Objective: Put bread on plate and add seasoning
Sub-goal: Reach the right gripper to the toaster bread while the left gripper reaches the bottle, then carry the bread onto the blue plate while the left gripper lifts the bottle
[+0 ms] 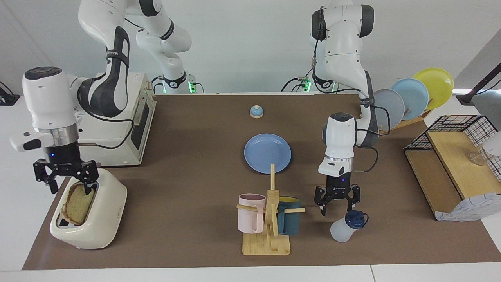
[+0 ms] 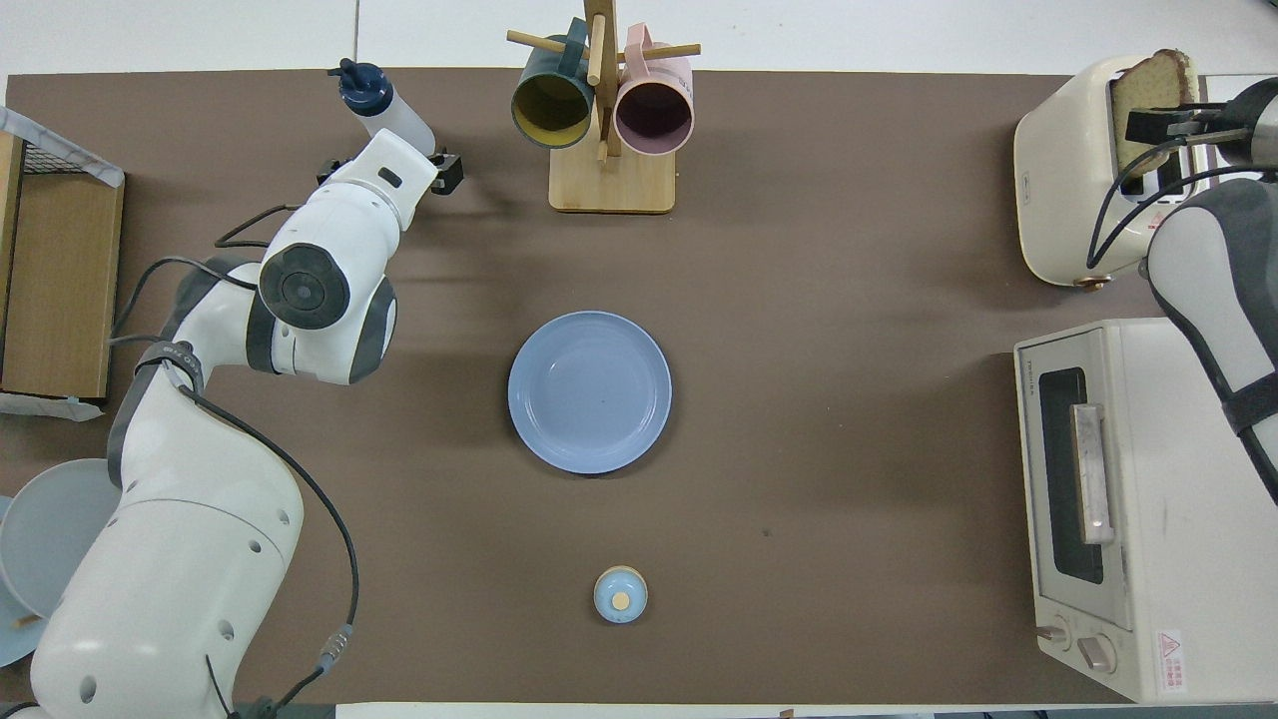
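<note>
At lower left of the facing view the right gripper [image 1: 69,184] straddles the bread [image 1: 78,203] in the toaster [image 1: 92,219], jaws spread; the left gripper [image 1: 337,203] hangs open and empty above the seasoning [image 1: 346,227] at lower right.

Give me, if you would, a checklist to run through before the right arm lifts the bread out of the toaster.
1. Bread stands up out of the toaster slot: ok.
2. Right pincer open at the bread's top: ok.
3. Firm grip on the bread: not ok, not yet closed.
4. Plate bare for the bread: ok.
5. Left pincer open, waiting beside the seasoning, away from the toaster and plate: ok.
</note>
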`<state>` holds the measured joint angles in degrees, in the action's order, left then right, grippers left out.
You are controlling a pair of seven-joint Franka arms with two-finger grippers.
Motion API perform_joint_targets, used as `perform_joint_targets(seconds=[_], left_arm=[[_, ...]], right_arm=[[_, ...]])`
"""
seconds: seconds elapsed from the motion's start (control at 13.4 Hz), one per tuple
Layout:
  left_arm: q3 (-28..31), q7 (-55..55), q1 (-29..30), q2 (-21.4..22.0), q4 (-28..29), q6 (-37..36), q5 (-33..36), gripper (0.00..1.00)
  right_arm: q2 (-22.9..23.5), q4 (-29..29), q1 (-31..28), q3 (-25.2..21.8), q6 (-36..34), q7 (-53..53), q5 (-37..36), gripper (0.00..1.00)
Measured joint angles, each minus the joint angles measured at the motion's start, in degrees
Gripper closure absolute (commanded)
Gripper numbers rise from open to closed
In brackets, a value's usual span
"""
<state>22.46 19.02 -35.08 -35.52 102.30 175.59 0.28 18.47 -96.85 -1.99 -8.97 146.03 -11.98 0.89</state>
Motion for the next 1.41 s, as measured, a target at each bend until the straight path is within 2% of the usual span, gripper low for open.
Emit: perform_joint_targets(seconds=[0.07, 0.22, 0.45, 0.52, 0.67, 0.82, 0.97, 1.12, 1.26, 1.34, 1.41], left_arm=[[0.12, 0.0, 0.4, -0.69, -1.84, -1.31, 0.0, 0.0], [0.17, 0.0, 0.76, -1.35, -3.59, -2.72, 0.0, 0.0], [0.18, 0.24, 1.1, -1.93, -3.81, -2.84, -0.01, 0.0], [0.18, 0.4, 1.36, -2.05, -3.87, -2.84, -0.03, 0.0], [0.2, 0.84, 2.15, -2.39, -4.24, -2.84, -0.04, 0.0], [0.19, 0.92, 3.15, -2.85, -5.27, -2.84, -0.04, 0.0], [0.12, 1.37, 3.33, -3.51, -5.68, -2.84, -0.04, 0.0], [-0.16, 3.16, 3.07, -5.91, -7.61, -2.7, -0.03, 0.0], [-0.1, 4.05, 3.24, -7.94, -9.85, -2.36, -0.04, 0.02], [0.02, 4.22, 3.49, -8.38, -10.89, -2.33, -0.03, 0.3], [0.0, 4.29, 3.85, -8.49, -11.59, -2.33, -0.03, 0.63]], right_arm=[[0.29, 0.17, 0.0, -0.01, 0.21, 0.14, 0.01, 1.0], [0.39, 0.9, 0.0, -0.02, 0.03, 0.12, 0.0, 1.0], [0.46, 5.95, 0.17, 0.03, -3.88, -3.66, -1.36, 1.0], [0.18, 9.02, 0.48, 0.16, -8.41, -5.24, -3.2, 1.0], [-2.29, 14.92, 3.67, 0.27, -21.95, -6.05, -5.21, 1.0], [-6.77, 16.95, 9.21, 0.47, -32.17, -5.15, -5.19, 1.0], [-10.08, 16.82, 15.66, 0.93, -38.49, 5.1, -5.18, 1.0], [-10.41, 16.1, 22.61, 1.23, -36.04, 16.83, -5.21, 1.0], [-10.13, 13.26, 28.28, 1.71, -31.52, 22.3, -3.9, 1.0], [-9.77, 11.76, 30.5, 1.81, -30.27, 23.7, -1.91, 1.0], [-9.11, 10.19, 32.43, 1.88, -28.39, 25.78, 0.15, 1.0]])
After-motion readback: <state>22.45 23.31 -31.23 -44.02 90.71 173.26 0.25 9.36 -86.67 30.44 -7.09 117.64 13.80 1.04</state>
